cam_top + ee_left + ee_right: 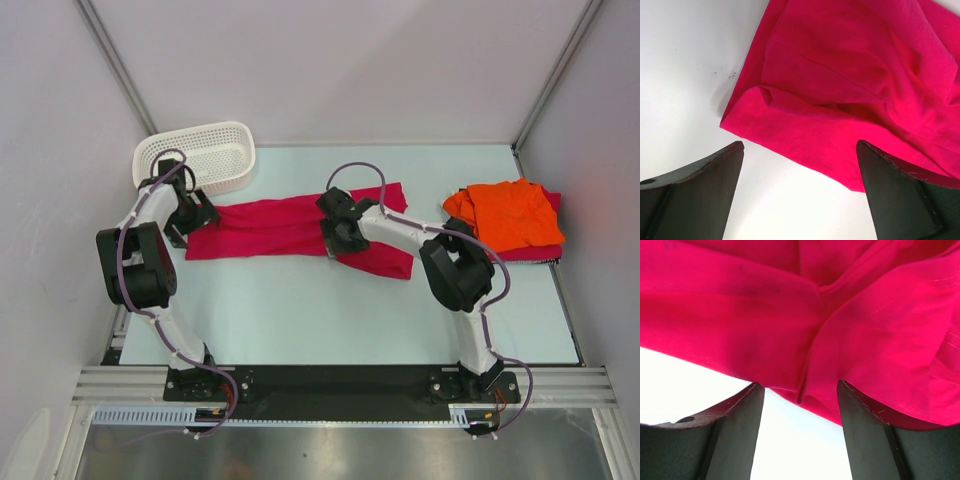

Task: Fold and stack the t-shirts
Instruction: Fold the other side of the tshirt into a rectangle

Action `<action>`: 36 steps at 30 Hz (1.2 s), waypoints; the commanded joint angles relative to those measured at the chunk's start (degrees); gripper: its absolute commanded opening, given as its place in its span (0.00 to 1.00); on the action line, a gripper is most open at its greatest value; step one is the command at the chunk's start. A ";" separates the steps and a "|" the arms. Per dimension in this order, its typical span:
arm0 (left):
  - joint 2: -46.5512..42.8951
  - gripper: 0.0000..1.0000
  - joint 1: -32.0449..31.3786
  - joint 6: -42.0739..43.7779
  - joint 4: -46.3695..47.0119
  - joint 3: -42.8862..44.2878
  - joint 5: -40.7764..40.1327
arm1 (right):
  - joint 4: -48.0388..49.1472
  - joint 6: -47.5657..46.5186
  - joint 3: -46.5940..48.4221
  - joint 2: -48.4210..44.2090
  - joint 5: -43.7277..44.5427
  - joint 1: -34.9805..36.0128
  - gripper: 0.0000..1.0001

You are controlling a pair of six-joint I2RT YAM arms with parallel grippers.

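Now, likely grasp-for-fold step on the crimson shirt (290,225): my left pincer (800,144) wide at its left end, right pincer (800,385) half-open astride its near hem; next I'd pinch both, lift.

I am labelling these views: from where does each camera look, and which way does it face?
Top external: above and behind the arms, facing down on the table; both arms show.
Left wrist: on the left arm, facing the crimson t-shirt corner; its open left pincer shows.
Right wrist: on the right arm, facing that shirt's hem; right pincer shows.
Shared: the same crimson t-shirt.
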 commanded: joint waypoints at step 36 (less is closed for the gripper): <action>-0.59 1.00 -1.54 1.39 -0.85 1.07 -2.42 | 0.95 1.93 0.51 -0.35 -4.02 -3.32 0.47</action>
